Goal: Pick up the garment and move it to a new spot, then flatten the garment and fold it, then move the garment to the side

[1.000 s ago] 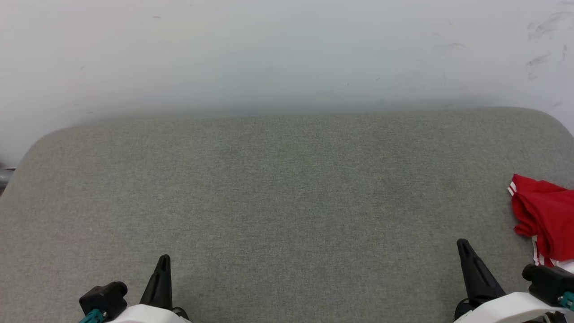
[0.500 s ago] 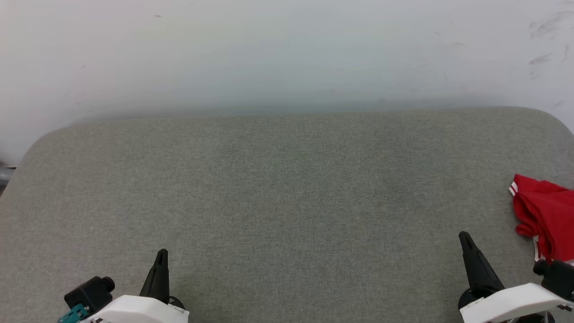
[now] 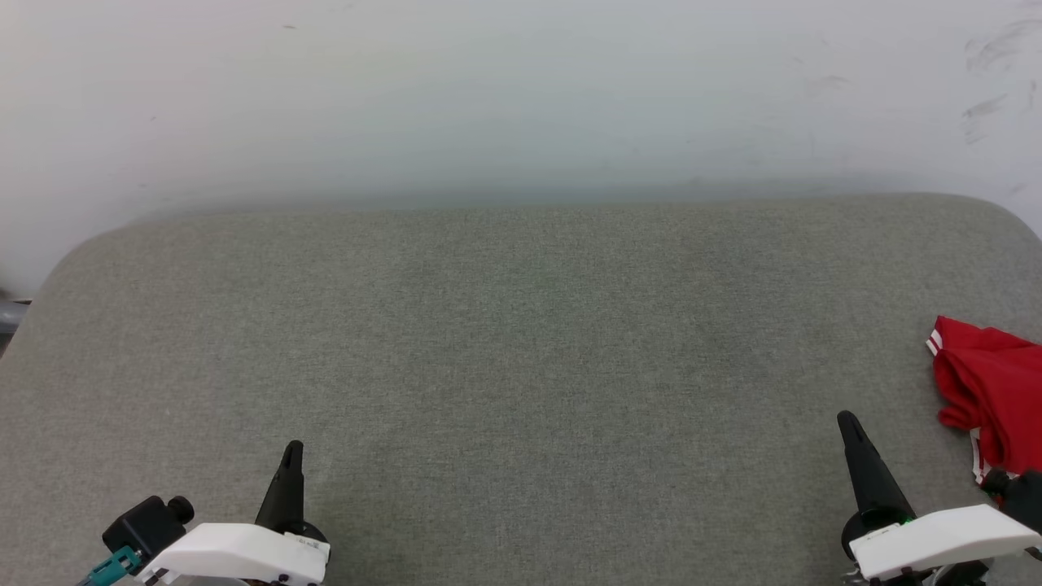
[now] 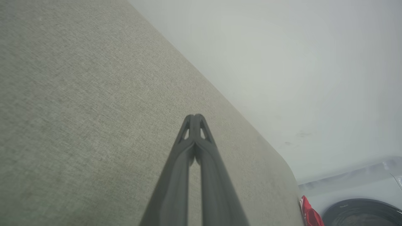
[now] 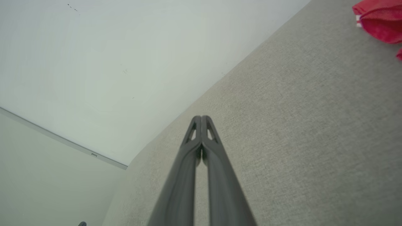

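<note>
The garment, red with white-striped trim, lies crumpled at the far right edge of the grey padded table, partly cut off by the head view's border. A red corner of the garment sits at the top right of the right wrist view, and a sliver of the garment at the bottom right of the left wrist view. My right gripper is shut and empty, a little left of the garment, not touching it. My left gripper is shut and empty near the front left. Both tips meet.
A pale wall rises behind the table's far edge. The table has rounded far corners. A dark round object sits beyond the table's corner in the left wrist view. A grey thing pokes in at the table's left edge.
Both grippers have crept a little forward, up the head view, and their white wrists show more. The garment lies where it was.
</note>
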